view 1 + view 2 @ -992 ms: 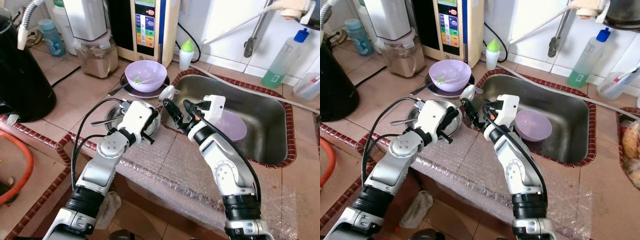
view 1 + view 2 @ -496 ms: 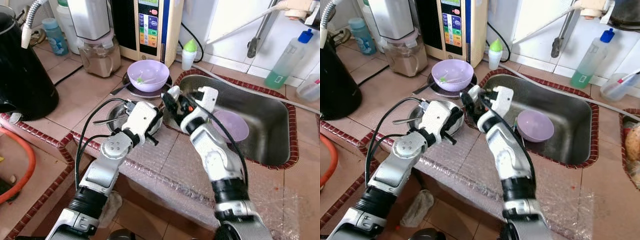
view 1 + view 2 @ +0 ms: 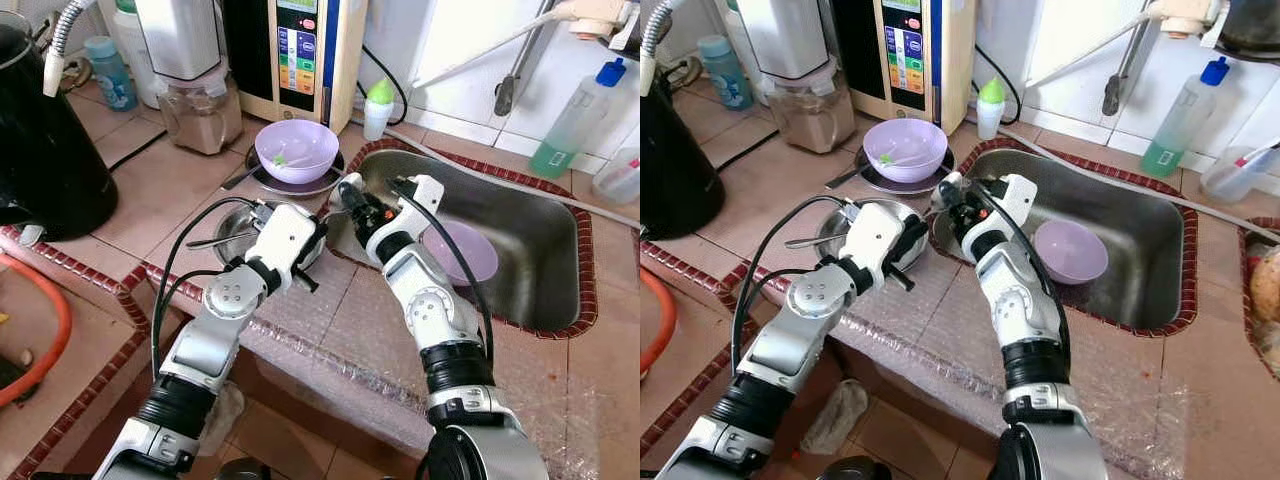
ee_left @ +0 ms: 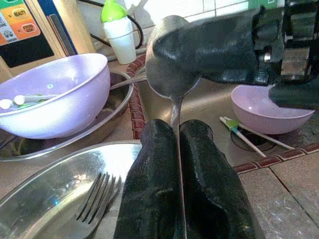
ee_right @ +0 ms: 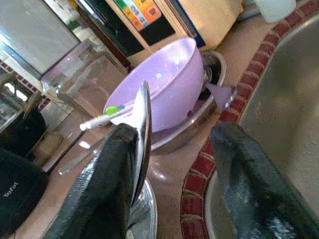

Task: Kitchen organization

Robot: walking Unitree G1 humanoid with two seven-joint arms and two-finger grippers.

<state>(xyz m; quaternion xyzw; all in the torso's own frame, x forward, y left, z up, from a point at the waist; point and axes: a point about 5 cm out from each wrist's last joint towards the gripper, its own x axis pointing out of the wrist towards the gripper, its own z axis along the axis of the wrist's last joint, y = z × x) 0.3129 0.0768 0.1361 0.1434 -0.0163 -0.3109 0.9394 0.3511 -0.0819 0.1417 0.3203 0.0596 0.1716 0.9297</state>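
- Two lilac plastic bowls: one [image 3: 296, 150] on a steel plate left of the steel sink [image 3: 540, 255], one [image 3: 462, 250] inside it; one steel spoon [image 4: 172, 74].
- Tan tiled kitchen surface [image 3: 150, 190], red brick edging.
- Left claw [image 4: 178, 149] pinches the spoon's handle at the sink's left rim; right claw [image 5: 172, 149] spread, one finger touching the spoon's bowl.

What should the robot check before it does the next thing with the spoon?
1. Left gripper shut on the spoon handle: ok.
2. Right gripper open around the spoon's bowl: ok; one finger touches it, the other stands apart.
3. Spoon held above the counter by the sink rim: ok.
4. Metal plate below holds a fork: ok, room left.
5. Purple bowl behind already holds utensils: ok.
6. Second purple bowl sits in the sink, out of the way: ok.
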